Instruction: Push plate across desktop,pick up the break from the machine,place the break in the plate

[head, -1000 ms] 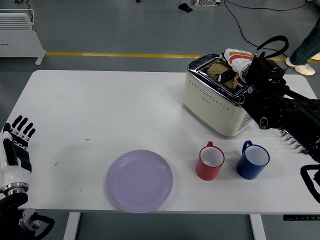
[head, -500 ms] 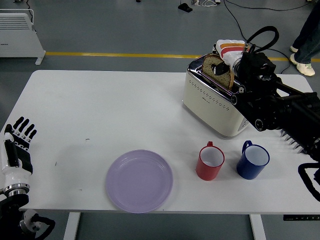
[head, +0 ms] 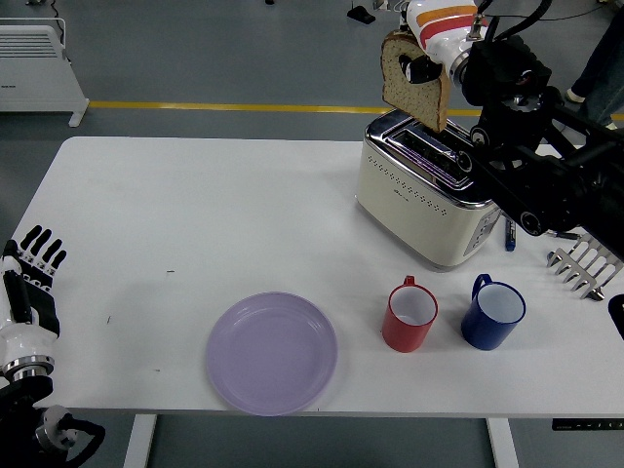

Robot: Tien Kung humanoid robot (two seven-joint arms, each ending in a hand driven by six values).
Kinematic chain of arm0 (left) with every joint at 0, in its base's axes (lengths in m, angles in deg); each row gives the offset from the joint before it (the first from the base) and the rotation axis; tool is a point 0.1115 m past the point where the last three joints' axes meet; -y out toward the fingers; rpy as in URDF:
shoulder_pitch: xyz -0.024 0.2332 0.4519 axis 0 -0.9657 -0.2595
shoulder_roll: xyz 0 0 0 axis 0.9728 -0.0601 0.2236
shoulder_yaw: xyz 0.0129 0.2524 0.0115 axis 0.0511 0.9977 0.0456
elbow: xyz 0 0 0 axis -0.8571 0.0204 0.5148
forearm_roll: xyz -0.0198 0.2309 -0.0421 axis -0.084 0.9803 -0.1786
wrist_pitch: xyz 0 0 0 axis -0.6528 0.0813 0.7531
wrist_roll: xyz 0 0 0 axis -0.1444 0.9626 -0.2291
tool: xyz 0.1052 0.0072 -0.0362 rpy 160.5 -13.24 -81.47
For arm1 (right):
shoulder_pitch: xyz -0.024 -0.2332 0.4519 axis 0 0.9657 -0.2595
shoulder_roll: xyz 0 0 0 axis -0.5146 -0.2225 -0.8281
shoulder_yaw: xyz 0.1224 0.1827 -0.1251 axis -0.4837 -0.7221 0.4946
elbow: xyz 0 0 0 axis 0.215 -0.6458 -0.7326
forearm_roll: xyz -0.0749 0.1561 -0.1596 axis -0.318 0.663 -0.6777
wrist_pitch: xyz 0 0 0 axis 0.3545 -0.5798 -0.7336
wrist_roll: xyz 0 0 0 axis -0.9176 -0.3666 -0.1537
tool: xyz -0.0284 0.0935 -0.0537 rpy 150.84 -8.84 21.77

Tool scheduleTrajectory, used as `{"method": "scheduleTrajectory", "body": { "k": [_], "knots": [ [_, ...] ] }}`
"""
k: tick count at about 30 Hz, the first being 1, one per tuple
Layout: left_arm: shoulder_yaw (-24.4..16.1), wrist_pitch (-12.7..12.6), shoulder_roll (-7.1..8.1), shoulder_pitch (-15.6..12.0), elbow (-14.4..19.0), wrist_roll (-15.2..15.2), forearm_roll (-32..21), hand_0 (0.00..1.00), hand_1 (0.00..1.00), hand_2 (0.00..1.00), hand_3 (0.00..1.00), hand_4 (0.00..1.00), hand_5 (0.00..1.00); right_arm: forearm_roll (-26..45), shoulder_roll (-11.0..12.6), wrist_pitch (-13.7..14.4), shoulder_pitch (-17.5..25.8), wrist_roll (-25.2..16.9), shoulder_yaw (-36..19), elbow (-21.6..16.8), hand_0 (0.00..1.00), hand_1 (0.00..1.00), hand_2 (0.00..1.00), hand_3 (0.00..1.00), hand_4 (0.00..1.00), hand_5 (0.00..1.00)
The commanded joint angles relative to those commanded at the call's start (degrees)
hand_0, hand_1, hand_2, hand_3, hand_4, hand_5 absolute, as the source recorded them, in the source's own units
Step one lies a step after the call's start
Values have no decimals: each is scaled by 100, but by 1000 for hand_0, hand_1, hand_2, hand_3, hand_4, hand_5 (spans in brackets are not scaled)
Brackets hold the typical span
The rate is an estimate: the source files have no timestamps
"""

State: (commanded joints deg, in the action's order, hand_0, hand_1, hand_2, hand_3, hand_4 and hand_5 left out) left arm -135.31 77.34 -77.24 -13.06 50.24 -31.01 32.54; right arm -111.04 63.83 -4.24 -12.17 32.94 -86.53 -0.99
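The bread slice (head: 414, 90) now hangs clear above the toaster (head: 429, 200), lifted fully out of the slot where it sat half-buried a second ago. The right hand (head: 439, 44) has risen with it, its fingers (head: 421, 70) pinched on the slice's upper edge. So the pickup looks done; what remains is carrying it left and down to the purple plate (head: 272, 352) near the surface's (head: 195, 205) front edge. The left hand (head: 29, 278) rests at the left edge, fingers spread and empty
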Motion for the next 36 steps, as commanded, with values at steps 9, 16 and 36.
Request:
{"method": "scheduleTrajectory", "body": {
  "k": [9,16,36],
  "knots": [
    [-41,-4,0,7,8,-1,3,766,765,806,754,529,998,1575,539,91,177,425,311,-1709,106,221,309,370,438,169],
    [-126,-5,0,7,23,-5,18,766,765,806,754,531,998,3251,733,-223,328,450,978,-2701,107,220,308,368,405,176],
    [-136,2,0,-22,-26,-33,50,769,765,807,754,531,998,6261,146,-305,972,44,2627,-2971,222,298,360,429,373,182]
  ]
}}
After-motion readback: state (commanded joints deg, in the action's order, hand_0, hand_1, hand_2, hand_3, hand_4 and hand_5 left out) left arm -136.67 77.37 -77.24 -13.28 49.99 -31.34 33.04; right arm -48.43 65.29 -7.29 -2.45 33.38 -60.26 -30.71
